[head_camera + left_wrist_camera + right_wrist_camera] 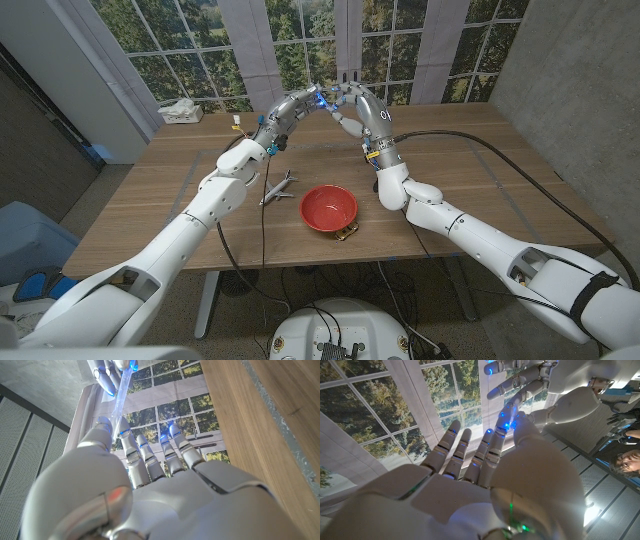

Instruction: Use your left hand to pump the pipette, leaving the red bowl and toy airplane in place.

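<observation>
Left robot hand [297, 106]: raised above the far half of the tabletop, fingertips meeting those of the right robot hand; it was part open, not yet gripping the pipette, as seen in the left wrist view [150, 485].
Right robot hand [358, 103]: raised opposite the left one, fingers bent toward it; it pinched one end of the pipette at its fingertips. In the right wrist view [485, 460] its fingers reached toward the left robot hand's fingers.
Tabletop [160, 205]: wooden, rectangular, in front of a wall of windows.
Red bowl [328, 208]: sat upright on the tabletop near the front edge, between the two arms, below and well apart from both hands. A small yellowish item showed at its near rim, too small to identify.
Toy airplane [278, 188]: lay on the tabletop just beside the red bowl on the robot's left, close to the left forearm.
White box [181, 111]: stood at the far left corner of the tabletop.
Pipette [121, 391]: thin, translucent, blue-lit; it spanned the gap between the two hands, held in the air and clear of the tabletop.
</observation>
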Controlling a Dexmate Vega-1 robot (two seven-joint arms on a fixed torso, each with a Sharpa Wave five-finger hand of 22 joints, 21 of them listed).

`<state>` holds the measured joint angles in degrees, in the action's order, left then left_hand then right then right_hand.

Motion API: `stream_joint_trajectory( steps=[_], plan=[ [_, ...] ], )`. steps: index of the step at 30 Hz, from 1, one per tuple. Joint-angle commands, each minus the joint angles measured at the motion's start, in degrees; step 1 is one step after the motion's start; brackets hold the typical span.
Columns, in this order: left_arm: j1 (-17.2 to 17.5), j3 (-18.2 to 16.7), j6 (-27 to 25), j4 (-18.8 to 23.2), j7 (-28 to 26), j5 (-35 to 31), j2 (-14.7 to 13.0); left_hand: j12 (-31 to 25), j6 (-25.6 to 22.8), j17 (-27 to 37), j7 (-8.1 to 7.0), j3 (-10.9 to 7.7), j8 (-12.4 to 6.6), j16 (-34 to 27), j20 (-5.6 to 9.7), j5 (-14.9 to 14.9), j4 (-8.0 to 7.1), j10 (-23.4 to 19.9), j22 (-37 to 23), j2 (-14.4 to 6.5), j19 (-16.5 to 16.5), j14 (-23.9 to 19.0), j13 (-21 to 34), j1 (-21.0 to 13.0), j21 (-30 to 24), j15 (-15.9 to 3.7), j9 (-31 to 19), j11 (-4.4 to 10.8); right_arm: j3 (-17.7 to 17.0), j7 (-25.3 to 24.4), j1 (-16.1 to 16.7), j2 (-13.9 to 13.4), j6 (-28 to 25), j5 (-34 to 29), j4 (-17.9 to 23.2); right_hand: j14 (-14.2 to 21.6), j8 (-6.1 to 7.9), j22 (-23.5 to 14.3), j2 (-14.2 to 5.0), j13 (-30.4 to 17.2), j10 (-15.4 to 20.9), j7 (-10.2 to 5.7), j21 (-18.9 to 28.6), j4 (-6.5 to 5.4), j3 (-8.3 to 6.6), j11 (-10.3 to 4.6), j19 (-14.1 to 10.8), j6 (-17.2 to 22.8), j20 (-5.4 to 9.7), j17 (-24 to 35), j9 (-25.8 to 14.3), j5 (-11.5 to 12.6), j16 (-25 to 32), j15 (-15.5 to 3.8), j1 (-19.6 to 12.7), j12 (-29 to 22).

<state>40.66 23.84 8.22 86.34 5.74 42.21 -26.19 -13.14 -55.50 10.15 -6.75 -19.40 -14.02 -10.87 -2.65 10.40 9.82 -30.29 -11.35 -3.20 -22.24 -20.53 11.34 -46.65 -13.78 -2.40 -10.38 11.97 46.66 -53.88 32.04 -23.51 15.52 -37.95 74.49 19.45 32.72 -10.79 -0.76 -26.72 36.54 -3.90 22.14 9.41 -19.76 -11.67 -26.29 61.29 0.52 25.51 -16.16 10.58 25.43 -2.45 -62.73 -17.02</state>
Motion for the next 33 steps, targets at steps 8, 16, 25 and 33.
stream_joint_trajectory(
  steps=[8, 16, 25, 33],
  plan=[
    [-0.3, 0.0, 0.7, -0.4, -1.8, -0.6, 0.7, -0.1, -0.5, 0.1, 0.05, -0.57, 0.81, -0.6, 0.12, -0.2, -0.3, -0.6, -0.2, -1.0, -0.7, -0.9, 0.1, -0.8, -0.4, -5.49, 0.0, 0.11, -0.4, 0.1, -0.2, 0.6, 0.1, 1.5, -1.2, 0.2, 0.1, -0.2, -0.32, -0.4, 0.2, -1.04, 0.4, -0.58, 0.24, 0.09, 0.3, -0.5, -0.38, 0.1, 0.1, -0.1, -0.1, -9.25, 0.8, 0.5],
    [-0.5, 0.2, 0.7, -0.1, -3.0, -1.7, 0.6, 0.0, 0.0, 0.1, -0.08, -0.62, 1.6, -0.5, -0.03, -0.3, -0.44, -0.6, -0.2, -1.3, -0.6, -1.0, 0.1, -0.7, -0.5, -5.46, 0.1, 0.1, -1.1, 0.9, 0.3, 0.6, -0.7, 3.0, -1.0, 0.2, -3.15, -0.2, 0.58, -0.8, -1.8, -0.76, 0.4, -1.54, 1.08, 1.65, 0.5, -8.6, -1.58, -0.4, 1.3, -0.1, -1.3, -8.57, 4.7, 1.9],
    [-0.9, 0.5, 0.8, -0.2, -3.2, -2.3, 0.7, 0.0, -0.8, 0.2, -0.32, -0.91, 1.71, -0.5, 0.12, -0.4, -0.73, -0.9, -0.2, -1.9, -0.7, -1.3, 0.2, -0.4, -0.5, -5.67, 0.1, 0.09, -1.8, 2.4, 1.3, 0.0, -2.0, 4.1, 0.4, -0.3, -5.16, -0.3, 1.23, -1.1, -4.1, -0.23, 0.2, -2.15, 2.12, 3.08, 1.1, -13.4, -2.51, -0.3, 2.0, -0.2, -1.9, -8.11, 8.0, 3.1],
    [-0.5, 0.5, 0.2, 1.1, -4.1, -2.7, 0.3, 0.1, -1.1, 0.0, -0.7, -1.15, 1.98, -0.4, 0.25, -0.4, -0.46, -0.8, -0.2, -1.8, -0.9, -1.4, 0.2, -0.6, -0.6, -5.95, 0.1, 0.14, -3.8, 7.2, 2.5, -1.1, 2.2, 10.4, 1.1, -2.7, -9.37, -0.4, 1.07, -1.7, -8.8, 1.65, -0.6, -5.03, 5.04, 5.83, 2.6, -22.6, -3.94, 0.6, 2.7, -0.6, -2.9, -5.74, 17.5, 4.6]
  ],
)
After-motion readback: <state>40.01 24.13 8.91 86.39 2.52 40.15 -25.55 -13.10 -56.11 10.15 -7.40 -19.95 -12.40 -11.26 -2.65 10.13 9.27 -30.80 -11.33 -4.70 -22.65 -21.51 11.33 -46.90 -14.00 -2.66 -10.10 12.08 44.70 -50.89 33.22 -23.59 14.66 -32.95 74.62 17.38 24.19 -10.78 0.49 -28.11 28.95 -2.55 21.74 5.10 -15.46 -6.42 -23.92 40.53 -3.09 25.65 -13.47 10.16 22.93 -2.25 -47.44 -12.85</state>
